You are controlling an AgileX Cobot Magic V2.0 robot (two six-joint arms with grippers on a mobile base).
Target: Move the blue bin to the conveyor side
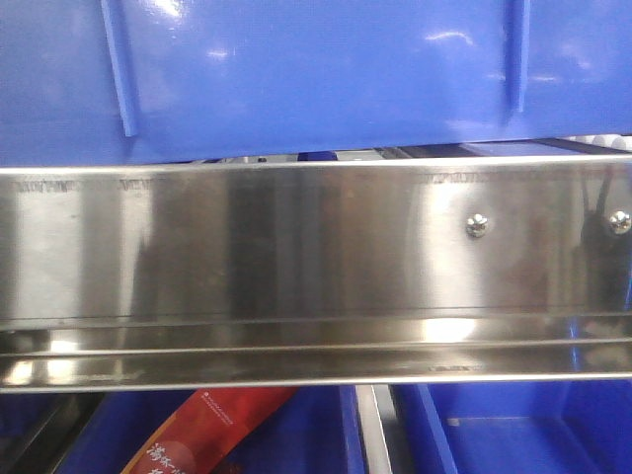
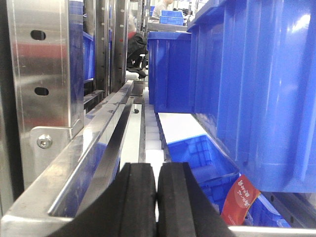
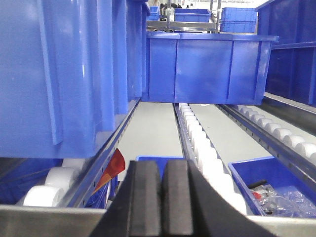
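steel rail (image 1: pixel 296 247) | two screws (image 1: pixel 477 225) | red packet (image 1: pixel 212 434) below rail | white rollers (image 3: pixel 197 138)

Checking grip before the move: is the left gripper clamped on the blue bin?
No, the left gripper has its pads pressed together on nothing, with the blue bin standing apart beside it.

The left gripper (image 2: pixel 157 185), at the bottom centre of the left wrist view, has two thick, matte black, rubbery fingers with rounded tops that widen downward. The right gripper (image 3: pixel 161 185), at the bottom centre of its view, looks alike.
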